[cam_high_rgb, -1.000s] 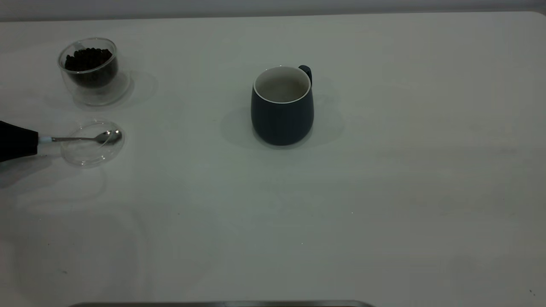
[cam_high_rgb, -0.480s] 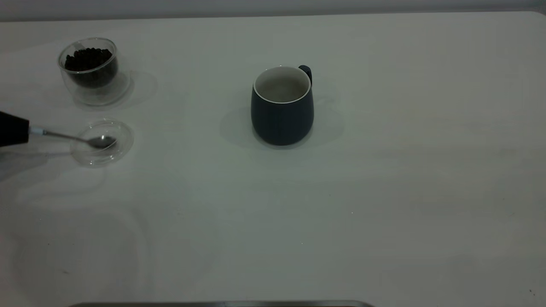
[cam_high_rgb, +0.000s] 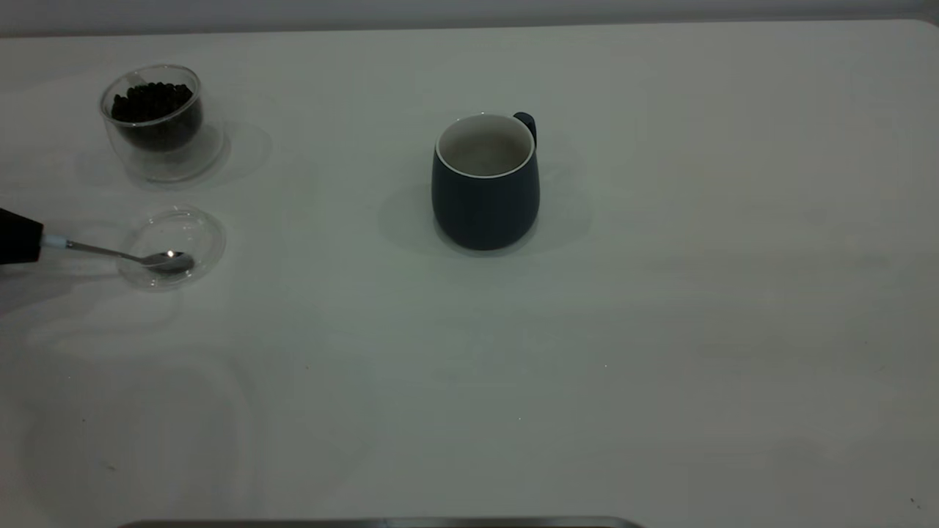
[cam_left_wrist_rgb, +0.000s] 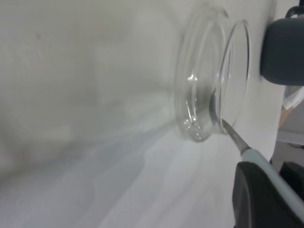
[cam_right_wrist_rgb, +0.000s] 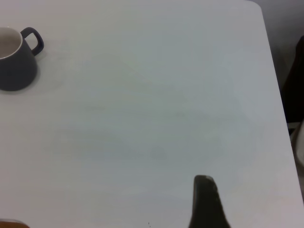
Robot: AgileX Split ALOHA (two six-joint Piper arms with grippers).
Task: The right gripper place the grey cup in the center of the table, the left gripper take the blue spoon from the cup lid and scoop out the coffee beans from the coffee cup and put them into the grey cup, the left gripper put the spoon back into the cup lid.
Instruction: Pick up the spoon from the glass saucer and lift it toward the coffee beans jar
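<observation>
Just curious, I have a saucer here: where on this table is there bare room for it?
Free: everything right of the grey mug, and the whole near half of the table. Crowded: the far left, where the glass cup, lid, spoon and left pincer cluster.

No readable text, label, brand, number or sign shows on anything in these views.

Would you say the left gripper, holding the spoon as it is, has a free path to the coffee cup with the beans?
Probably yes. The left gripper holds the blue spoon over the cup lid, and the coffee cup stands just behind it, open-topped, with only bare table between.
</observation>
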